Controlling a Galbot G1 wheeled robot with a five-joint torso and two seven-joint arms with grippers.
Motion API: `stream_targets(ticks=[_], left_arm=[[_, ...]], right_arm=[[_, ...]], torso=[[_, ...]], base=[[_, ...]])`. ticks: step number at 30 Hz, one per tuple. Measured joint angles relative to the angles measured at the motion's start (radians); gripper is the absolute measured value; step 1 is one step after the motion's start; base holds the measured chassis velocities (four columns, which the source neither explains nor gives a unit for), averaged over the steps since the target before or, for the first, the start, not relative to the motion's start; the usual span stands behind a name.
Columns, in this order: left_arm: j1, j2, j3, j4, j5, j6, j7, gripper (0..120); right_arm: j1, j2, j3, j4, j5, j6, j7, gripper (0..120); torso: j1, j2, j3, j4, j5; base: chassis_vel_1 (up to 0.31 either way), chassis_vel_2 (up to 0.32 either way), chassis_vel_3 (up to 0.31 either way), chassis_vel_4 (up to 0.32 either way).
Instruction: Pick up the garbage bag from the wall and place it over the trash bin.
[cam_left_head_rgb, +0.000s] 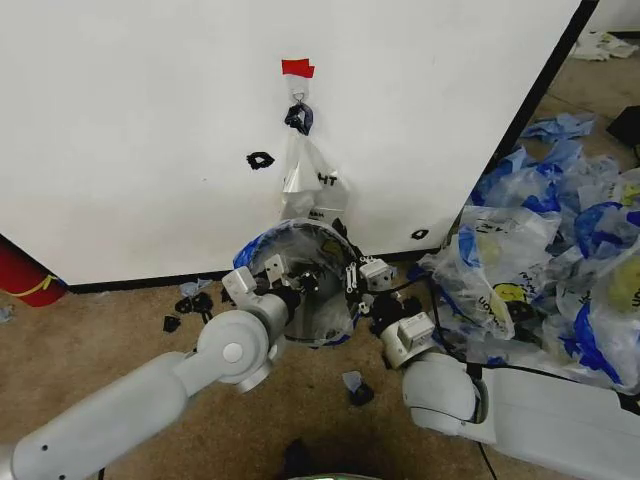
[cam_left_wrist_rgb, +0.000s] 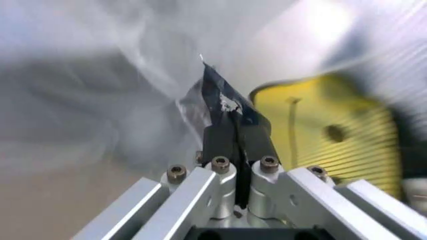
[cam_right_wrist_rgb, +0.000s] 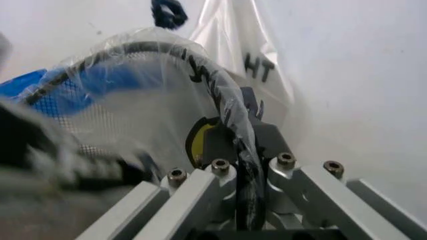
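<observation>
The garbage bag (cam_left_head_rgb: 296, 238), thin and translucent with a blue handle, is stretched over the mouth of the round black trash bin (cam_left_head_rgb: 318, 305) at the foot of the white wall (cam_left_head_rgb: 140, 110). My left gripper (cam_left_head_rgb: 284, 287) is inside the bin's mouth, shut on a fold of the bag's film (cam_left_wrist_rgb: 133, 95) beside the yellow smiley (cam_left_wrist_rgb: 320, 130). At the right rim my right gripper (cam_left_head_rgb: 358, 279) is shut on the bag (cam_right_wrist_rgb: 133, 100) where it wraps the bin's dark edge (cam_right_wrist_rgb: 200, 70).
A narrow clear bag with dark lettering (cam_left_head_rgb: 305, 170) hangs from the hook (cam_left_head_rgb: 298, 95) under red tape (cam_left_head_rgb: 297, 68). A heap of blue-and-white bags (cam_left_head_rgb: 560, 250) fills the floor at right. Black scraps (cam_left_head_rgb: 190, 305) lie on the carpet, and a red object (cam_left_head_rgb: 25, 278) sits far left.
</observation>
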Motion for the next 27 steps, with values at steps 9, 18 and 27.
stream_targets(ticks=[9,18,27], left_arm=[[0.064,0.153,-0.093,-0.130,-0.009,0.001,0.007,0],[0.133,0.261,-0.149,-0.231,-0.014,-0.004,0.007,0],[0.176,0.237,-0.175,-0.221,-0.003,-0.001,0.013,0]], right_arm=[[-0.051,0.001,0.026,-0.034,-0.011,-0.007,0.003,0],[-0.063,0.011,0.056,-0.056,-0.011,-0.008,0.005,0],[-0.066,0.021,0.069,-0.029,0.004,-0.015,0.016,0]], torso=[[0.000,0.000,0.000,0.0001,0.0001],[0.000,0.000,0.000,0.0001,0.0001],[0.000,0.000,0.000,-0.0002,-0.0003]], base=[[0.000,0.000,0.000,0.000],[0.000,0.000,0.000,0.000],[0.000,0.000,0.000,0.000]])
